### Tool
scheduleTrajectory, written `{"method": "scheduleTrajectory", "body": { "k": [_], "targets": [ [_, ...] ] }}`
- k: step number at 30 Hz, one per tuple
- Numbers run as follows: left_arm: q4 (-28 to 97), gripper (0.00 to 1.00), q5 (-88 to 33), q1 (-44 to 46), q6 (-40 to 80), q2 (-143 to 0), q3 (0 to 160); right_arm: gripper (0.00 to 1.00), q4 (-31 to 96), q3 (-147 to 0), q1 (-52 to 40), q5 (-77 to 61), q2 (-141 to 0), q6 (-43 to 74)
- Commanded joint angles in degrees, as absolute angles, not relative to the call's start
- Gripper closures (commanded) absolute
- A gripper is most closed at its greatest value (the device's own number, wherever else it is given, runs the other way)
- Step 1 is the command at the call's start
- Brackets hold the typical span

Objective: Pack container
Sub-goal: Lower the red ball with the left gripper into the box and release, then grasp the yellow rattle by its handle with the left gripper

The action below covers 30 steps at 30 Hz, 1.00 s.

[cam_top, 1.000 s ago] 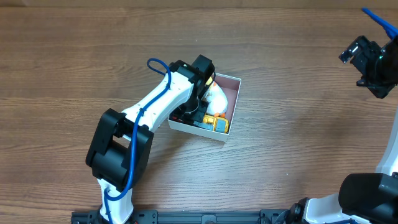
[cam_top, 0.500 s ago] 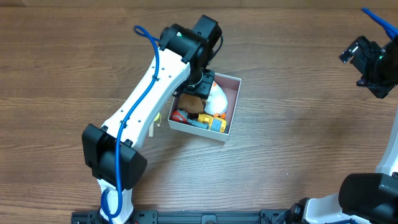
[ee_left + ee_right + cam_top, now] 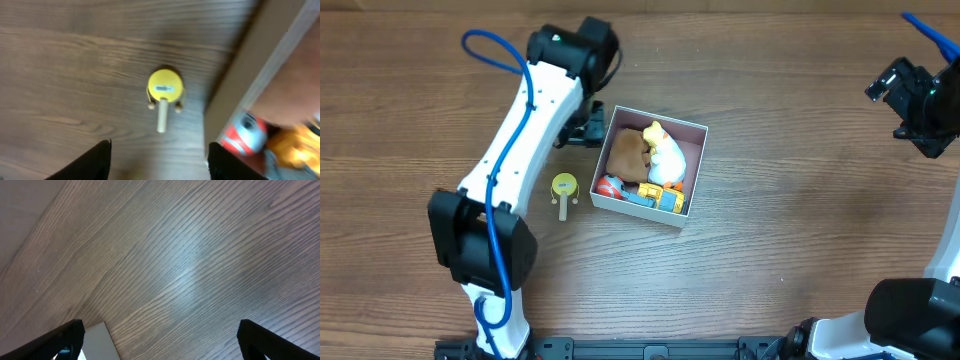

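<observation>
Several toys sit in the container (image 3: pixel 638 211) mid-table (image 3: pixel 800 200): a brown plush (image 3: pixel 625 155), a white-and-yellow plush (image 3: pixel 667 152), and small colourful pieces (image 3: pixel 665 198) along one wall. Your left gripper (image 3: pixel 159 145) hangs just beside the container, fingers spread wide, gripping nothing. A yellow round toy (image 3: pixel 164 92) with a wooden handle lies on the table just outside the wall. Your right gripper (image 3: pixel 161 325) is well apart, fingers wider still, empty.

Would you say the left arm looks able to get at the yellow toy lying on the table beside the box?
Probably yes. The yellow toy lies by itself, apart from the box wall, and the left gripper hangs open near it with nothing between them.
</observation>
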State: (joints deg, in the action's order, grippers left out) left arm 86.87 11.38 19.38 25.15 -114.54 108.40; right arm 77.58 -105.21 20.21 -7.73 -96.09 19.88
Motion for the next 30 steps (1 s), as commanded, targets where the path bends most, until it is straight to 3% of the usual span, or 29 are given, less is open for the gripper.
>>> {"method": "scheduleTrajectory", "body": {
  "k": [1, 5, 7, 19, 25, 29, 30],
  "targets": [
    [81.7, 0.47, 12.2, 19.5, 27.5, -114.3, 98.8, 0.0, 77.3, -105.1, 20.2, -8.2, -96.2, 20.1],
    [75.7, 0.67, 10.3, 21.4, 27.5, -114.3, 90.7, 0.0, 77.3, -105.1, 20.2, -8.2, -96.2, 20.1],
    [74.8, 0.72, 9.5, 22.7, 27.5, -114.3, 88.7, 0.0, 77.3, -105.1, 20.2, -8.2, -96.2, 20.2],
    [76.4, 0.72, 8.4, 30.4, 29.1, -114.3, 91.2, 0.0, 77.3, -105.1, 20.2, -8.2, -96.2, 20.1],
    [87.5, 0.55, 12.6, 27.0, 30.5, -114.1, 99.4, 0.0, 77.3, -105.1, 20.2, -8.2, -96.2, 20.1],
    [89.5, 0.17, 13.5, 23.8, 29.1, -111.7, 102.0, 0.0, 77.3, -105.1, 20.2, -8.2, -96.2, 20.1],
    [89.4, 0.12, 14.0, 23.2, 29.1, -111.6, 102.0, 0.0, 77.3, -105.1, 20.2, -8.2, -96.2, 20.2]
  ]
}}
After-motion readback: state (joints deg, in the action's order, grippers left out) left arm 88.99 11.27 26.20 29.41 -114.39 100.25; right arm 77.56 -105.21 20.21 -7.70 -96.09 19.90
